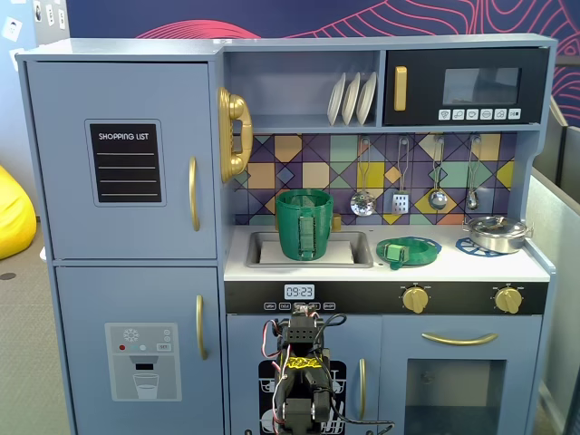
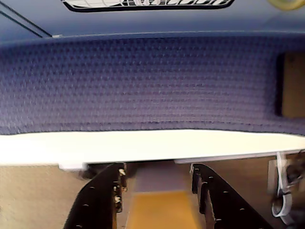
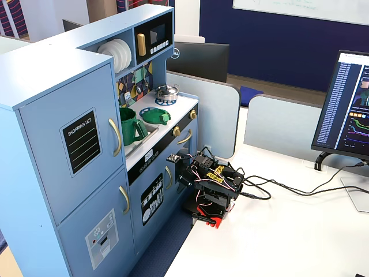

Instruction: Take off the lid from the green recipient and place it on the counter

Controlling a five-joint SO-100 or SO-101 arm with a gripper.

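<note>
The green recipient [image 1: 304,224] stands upright in the sink basin with its top open; it also shows in the other fixed view [image 3: 131,126]. The green lid [image 1: 408,251] lies flat on the white counter [image 1: 471,265] to the right of the sink, over a burner ring, and is seen again in the side fixed view [image 3: 155,116]. My arm [image 1: 304,362] is folded low in front of the kitchen, well below the counter. In the wrist view my gripper [image 2: 158,168] is open and empty, its jaws apart, pointing down at the white table edge.
A steel pot [image 1: 497,233] sits on the right burner. Utensils hang on the back wall above the counter. My arm's base [image 3: 210,190] stands on a white desk beside cables and a monitor [image 3: 349,104]. A purple floor mat [image 2: 143,81] lies below the kitchen front.
</note>
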